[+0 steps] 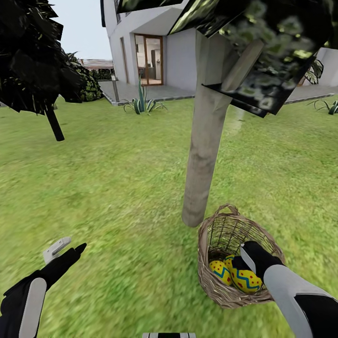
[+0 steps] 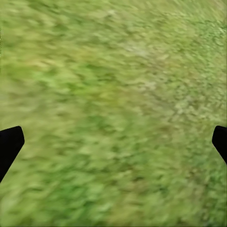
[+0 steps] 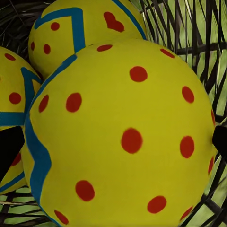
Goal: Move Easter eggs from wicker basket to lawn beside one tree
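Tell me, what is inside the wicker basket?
Three Easter eggs lie inside the wicker basket; the right gripper reaches in among them. The basket's bottom is covered.

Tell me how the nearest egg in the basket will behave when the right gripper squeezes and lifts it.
The egg looks smooth and rounded, so it may slip between the fingertips unless gripped at its widest part. It touches two other eggs, which will probably shift when it lifts. Set on the lawn, it could roll.

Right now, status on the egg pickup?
Right gripper in the basket, open around one egg. Left gripper open over lawn. Three eggs in basket, beside the trunk. No obstruction.
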Motion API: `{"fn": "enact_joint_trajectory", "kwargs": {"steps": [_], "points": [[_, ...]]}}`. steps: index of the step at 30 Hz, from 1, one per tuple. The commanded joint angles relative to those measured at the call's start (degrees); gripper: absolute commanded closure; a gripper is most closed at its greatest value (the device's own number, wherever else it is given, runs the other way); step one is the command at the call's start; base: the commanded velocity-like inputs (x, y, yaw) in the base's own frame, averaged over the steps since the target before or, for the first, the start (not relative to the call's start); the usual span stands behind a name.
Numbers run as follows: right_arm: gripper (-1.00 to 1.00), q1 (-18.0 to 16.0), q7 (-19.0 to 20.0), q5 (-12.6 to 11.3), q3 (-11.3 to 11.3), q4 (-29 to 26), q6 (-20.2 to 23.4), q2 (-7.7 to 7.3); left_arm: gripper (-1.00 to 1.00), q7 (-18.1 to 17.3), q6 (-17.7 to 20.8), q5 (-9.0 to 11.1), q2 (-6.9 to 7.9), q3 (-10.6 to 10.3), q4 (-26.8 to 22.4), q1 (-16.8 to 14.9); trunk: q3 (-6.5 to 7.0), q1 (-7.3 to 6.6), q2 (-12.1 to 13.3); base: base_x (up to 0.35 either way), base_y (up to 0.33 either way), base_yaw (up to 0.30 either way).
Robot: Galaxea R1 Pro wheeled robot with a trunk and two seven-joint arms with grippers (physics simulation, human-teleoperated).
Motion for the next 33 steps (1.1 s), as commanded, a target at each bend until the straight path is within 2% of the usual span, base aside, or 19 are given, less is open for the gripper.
{"fn": "enact_joint_trajectory", "kwargs": {"steps": [1,32,33], "points": [[-1.0,-0.01,-0.21,-0.22,0.13,-0.09,0.29,-0.01,-1.0,0.23,0.34,0.57,-0.05,0.12,-0.07,-0.04,-0.05,-0.01,-0.02,0.0,0.0,0.0],[-1.0,-0.01,-0.27,-0.15,0.13,-0.09,0.27,0.07,-1.0,0.15,0.34,0.57,0.04,0.12,-0.11,-0.04,-0.27,0.01,-0.03,0.0,0.0,0.0],[1.0,-0.01,-0.29,-0.08,0.13,-0.09,0.25,0.08,-1.0,0.15,0.34,0.57,0.04,0.12,-0.14,-0.04,-0.27,0.01,-0.03,0.0,0.0,0.0]]}}
